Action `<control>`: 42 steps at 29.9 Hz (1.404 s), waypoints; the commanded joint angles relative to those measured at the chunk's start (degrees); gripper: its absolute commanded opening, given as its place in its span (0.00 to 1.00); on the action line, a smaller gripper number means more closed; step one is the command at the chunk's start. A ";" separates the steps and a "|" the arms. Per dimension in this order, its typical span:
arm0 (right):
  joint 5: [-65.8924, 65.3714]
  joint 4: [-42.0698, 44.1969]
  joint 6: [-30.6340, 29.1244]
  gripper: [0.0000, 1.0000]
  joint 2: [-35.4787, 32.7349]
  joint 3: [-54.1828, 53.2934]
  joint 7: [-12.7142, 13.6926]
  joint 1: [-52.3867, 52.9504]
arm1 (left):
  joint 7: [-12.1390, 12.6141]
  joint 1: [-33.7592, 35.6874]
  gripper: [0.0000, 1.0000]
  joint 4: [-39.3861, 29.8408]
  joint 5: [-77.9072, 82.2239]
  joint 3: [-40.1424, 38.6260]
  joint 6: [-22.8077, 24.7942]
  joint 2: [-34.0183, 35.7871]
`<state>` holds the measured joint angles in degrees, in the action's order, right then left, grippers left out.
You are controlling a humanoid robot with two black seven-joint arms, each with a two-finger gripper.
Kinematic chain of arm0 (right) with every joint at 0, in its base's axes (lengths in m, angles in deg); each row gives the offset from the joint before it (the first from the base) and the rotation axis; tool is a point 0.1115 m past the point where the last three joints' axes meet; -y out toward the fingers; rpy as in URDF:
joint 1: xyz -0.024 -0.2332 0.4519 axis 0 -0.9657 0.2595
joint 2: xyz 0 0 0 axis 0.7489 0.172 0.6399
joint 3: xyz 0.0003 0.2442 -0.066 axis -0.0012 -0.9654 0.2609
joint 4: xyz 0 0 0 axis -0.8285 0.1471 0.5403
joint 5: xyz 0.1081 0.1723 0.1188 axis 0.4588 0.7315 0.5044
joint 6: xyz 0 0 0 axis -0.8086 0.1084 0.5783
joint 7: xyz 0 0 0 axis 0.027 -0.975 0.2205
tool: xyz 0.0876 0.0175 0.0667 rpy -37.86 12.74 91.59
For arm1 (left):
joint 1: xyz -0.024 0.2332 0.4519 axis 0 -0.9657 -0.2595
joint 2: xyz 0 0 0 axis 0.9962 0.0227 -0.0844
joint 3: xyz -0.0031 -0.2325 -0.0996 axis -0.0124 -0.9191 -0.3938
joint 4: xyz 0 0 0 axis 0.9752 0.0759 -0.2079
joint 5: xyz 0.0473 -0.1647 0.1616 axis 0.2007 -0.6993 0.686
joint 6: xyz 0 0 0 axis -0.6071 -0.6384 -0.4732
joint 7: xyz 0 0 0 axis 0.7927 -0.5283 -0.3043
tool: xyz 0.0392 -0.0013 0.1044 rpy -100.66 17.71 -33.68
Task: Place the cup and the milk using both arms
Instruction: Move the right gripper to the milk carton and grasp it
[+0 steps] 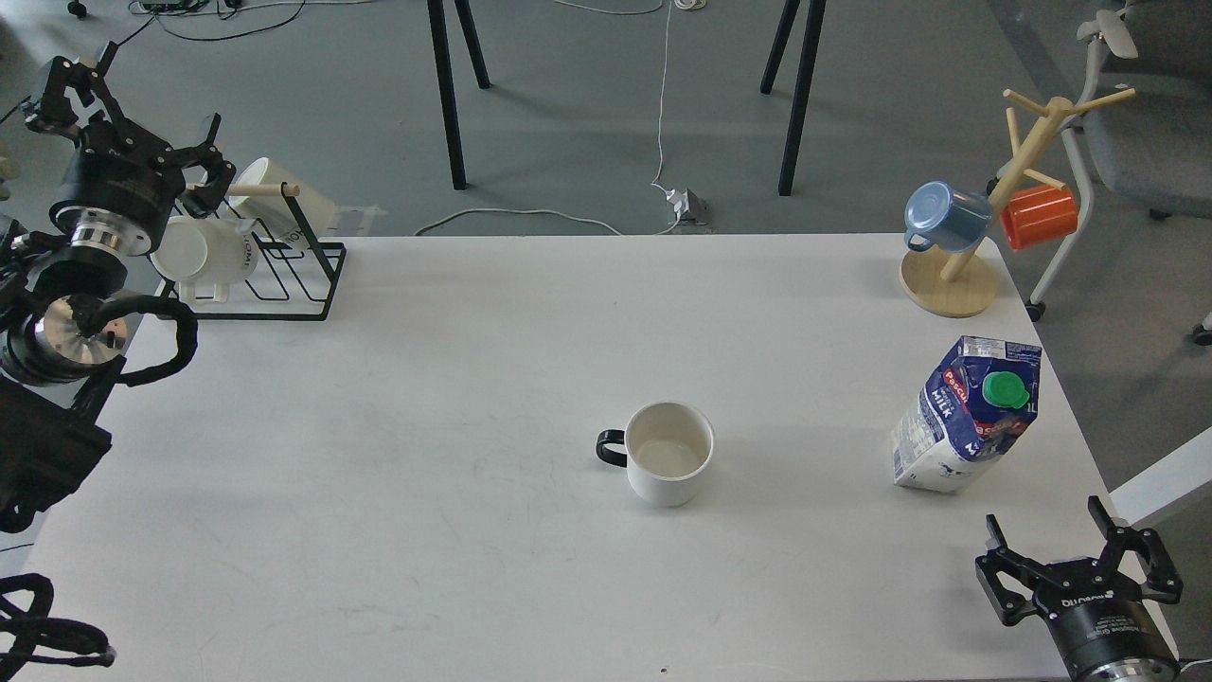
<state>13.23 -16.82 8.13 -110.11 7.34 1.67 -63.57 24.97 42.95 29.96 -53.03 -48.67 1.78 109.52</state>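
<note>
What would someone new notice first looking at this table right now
The white cup with its black handle stands alone near the middle of the white table, and the blue and white milk carton stands to its right near the table's edge. Behind the carton, a wooden mug tree at the far right corner carries a blue mug and an orange mug.

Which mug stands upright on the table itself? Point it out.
The white mug with the black handle, mid-table. The blue mug and orange mug hang on the wooden tree; the lettered white mugs sit in the rack.
</note>
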 commanded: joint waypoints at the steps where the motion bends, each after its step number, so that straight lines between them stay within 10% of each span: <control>1: -2.30 0.00 0.00 0.98 4.03 0.28 -0.13 0.88 | 0.36 -0.23 1.00 0.26 -0.63 -0.21 0.83 0.16; 42: -4.50 0.00 0.00 0.97 5.27 -0.34 -0.13 6.51 | 1.94 0.91 1.00 3.16 -0.63 -0.03 -0.04 1.66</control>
<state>8.72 -16.74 8.13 -104.78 7.03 1.56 -56.59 26.87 43.78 33.18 -53.64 -48.60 1.82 111.13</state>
